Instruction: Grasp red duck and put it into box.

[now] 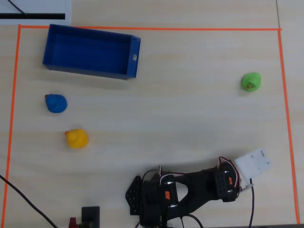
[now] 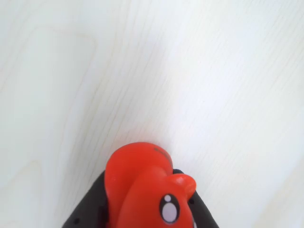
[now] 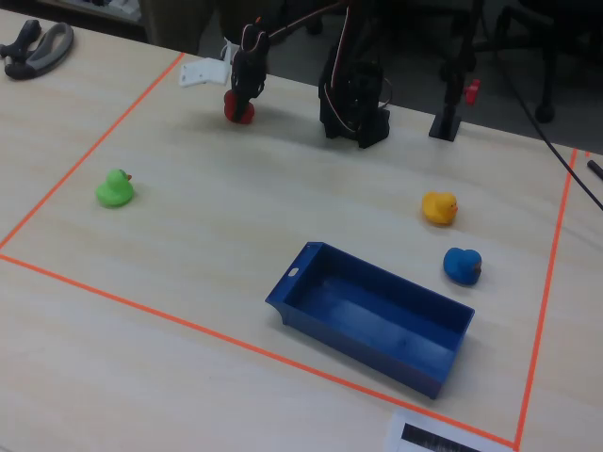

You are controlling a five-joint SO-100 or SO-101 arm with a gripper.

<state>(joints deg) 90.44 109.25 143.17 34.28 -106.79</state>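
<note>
The red duck (image 2: 142, 190) sits between my gripper's (image 2: 142, 211) black jaws at the bottom of the wrist view, its eye and beak facing the camera. In the fixed view the gripper (image 3: 240, 102) is shut on the red duck (image 3: 238, 109) at or just above the table, near the far left corner of the orange square. In the overhead view the arm (image 1: 223, 183) covers the duck. The dark blue box (image 1: 88, 71) stands empty at the top left there, far from the gripper; it also shows in the fixed view (image 3: 283, 292).
A blue duck (image 1: 56, 103) and a yellow duck (image 1: 76, 138) sit at the left below the box. A green duck (image 1: 251, 81) sits at the right. Orange tape (image 1: 142, 29) frames the work area. The arm's base (image 1: 152, 199) stands at the bottom edge.
</note>
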